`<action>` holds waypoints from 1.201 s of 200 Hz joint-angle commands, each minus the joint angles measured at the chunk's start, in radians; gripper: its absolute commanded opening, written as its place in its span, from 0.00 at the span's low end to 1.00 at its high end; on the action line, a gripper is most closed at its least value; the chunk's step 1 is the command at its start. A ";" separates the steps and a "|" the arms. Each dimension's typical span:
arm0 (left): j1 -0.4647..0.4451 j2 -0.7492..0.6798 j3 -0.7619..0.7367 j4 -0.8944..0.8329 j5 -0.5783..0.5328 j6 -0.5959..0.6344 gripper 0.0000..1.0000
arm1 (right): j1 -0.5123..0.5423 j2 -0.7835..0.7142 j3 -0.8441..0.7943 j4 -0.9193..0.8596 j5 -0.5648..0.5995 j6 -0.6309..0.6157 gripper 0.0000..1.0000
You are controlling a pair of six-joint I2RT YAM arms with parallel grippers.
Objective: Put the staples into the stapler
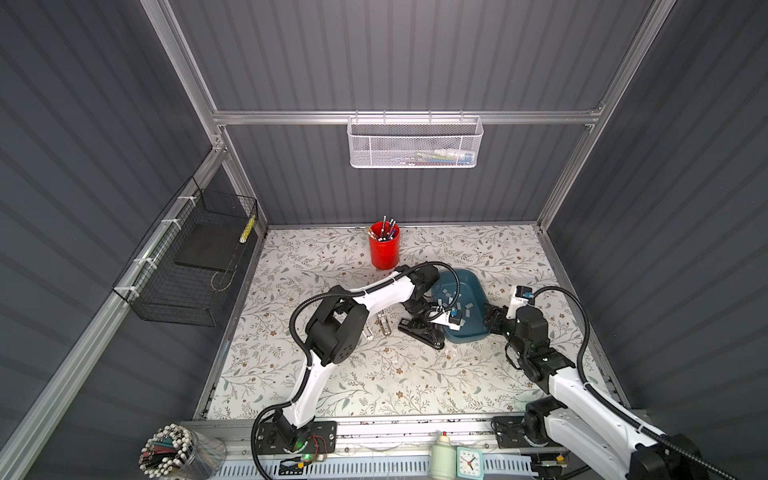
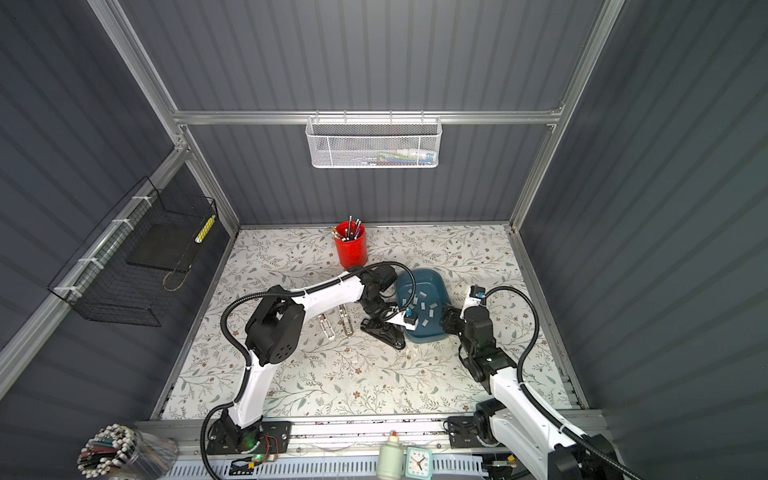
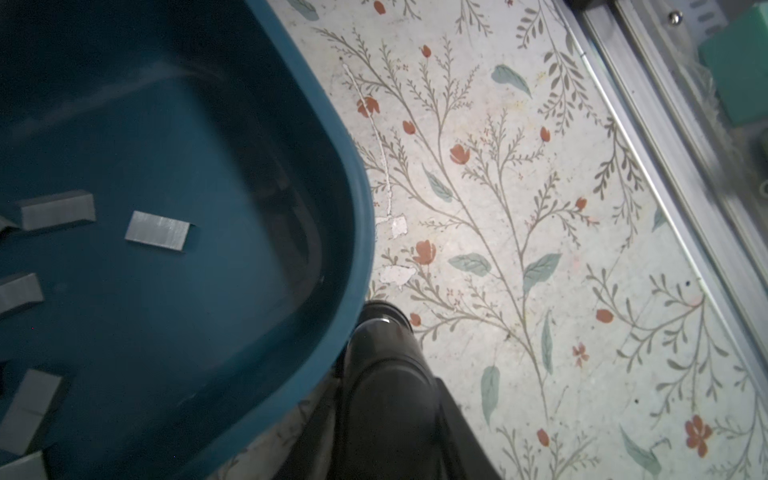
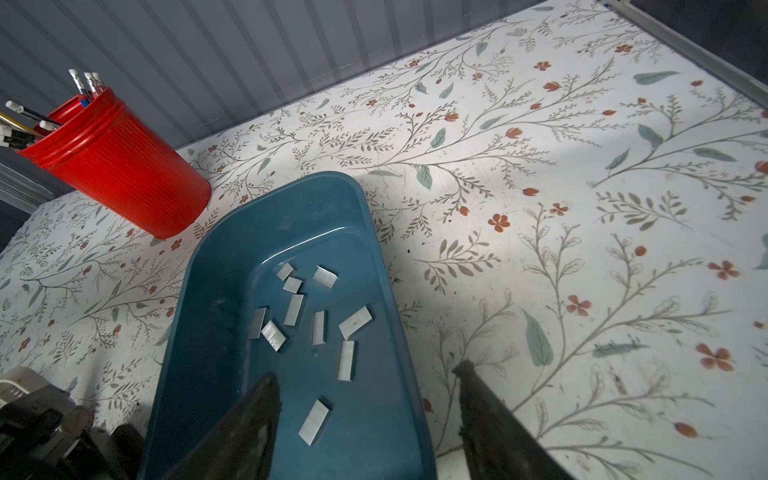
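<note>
Staples [image 4: 355,322] are scattered in a teal tray [image 4: 332,178] whose rim is straddled by the released right end effector [image 4: 365,370]; whether the left end effector [image 1: 423,321] over the stapler [image 1: 422,336] is clenched cannot be told.

floral table [image 1: 395,374]: red pencil cup [image 1: 384,251], blue tray [image 1: 467,336], black stapler [image 1: 432,341], two silver metal pieces [image 2: 347,321].
</note>
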 commanded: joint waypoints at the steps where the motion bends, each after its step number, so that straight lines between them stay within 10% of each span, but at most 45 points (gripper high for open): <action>1: -0.003 0.003 0.031 -0.058 0.011 0.015 0.27 | -0.004 0.000 0.026 0.019 -0.005 -0.011 0.69; 113: -0.002 -0.420 -0.179 0.253 0.098 -0.093 0.00 | -0.004 -0.011 0.024 0.009 -0.004 -0.005 0.68; 173: -0.002 -0.780 -0.463 0.586 -0.230 -0.533 0.00 | 0.099 -0.014 0.062 -0.044 -0.039 -0.044 0.59; 204: -0.002 -0.929 -0.705 0.787 -0.441 -0.546 0.00 | 0.246 -0.055 0.092 -0.078 -0.007 -0.006 0.59; 240: -0.001 -0.854 -0.584 0.608 -0.485 -0.537 0.00 | 0.299 -0.111 0.123 -0.106 -0.084 0.076 0.58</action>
